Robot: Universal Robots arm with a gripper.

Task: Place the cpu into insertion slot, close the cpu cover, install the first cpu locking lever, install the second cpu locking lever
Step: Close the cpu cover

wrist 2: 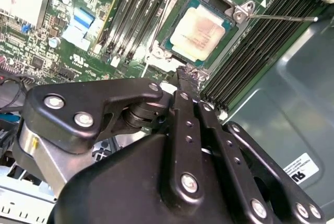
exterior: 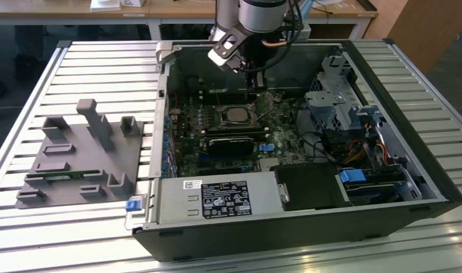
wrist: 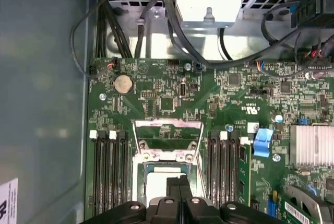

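Note:
The cpu (wrist 2: 201, 31), a flat square chip with a pale metal top, lies in the insertion slot (wrist 2: 167, 51) on the green board; it also shows in the exterior view (exterior: 235, 115). My gripper (wrist 2: 187, 73) is shut, its black fingertips just over the slot's near edge, beside the chip. In the exterior view the gripper (exterior: 254, 86) hangs inside the open computer case, a little behind the slot. The cpu cover (wrist: 167, 126), a thin metal frame with a window, stands raised at the slot's side towards the drive cage. A thin wire locking lever (wrist 2: 282, 18) sticks out sideways from the slot's corner.
Long black memory slots (wrist: 107, 172) flank the slot on both sides. A silver heatsink (wrist: 313, 144), black cables (wrist: 156, 20) and a drive cage (exterior: 330, 102) crowd the case. A grey fixture (exterior: 83, 153) sits on the slatted table at the exterior view's left.

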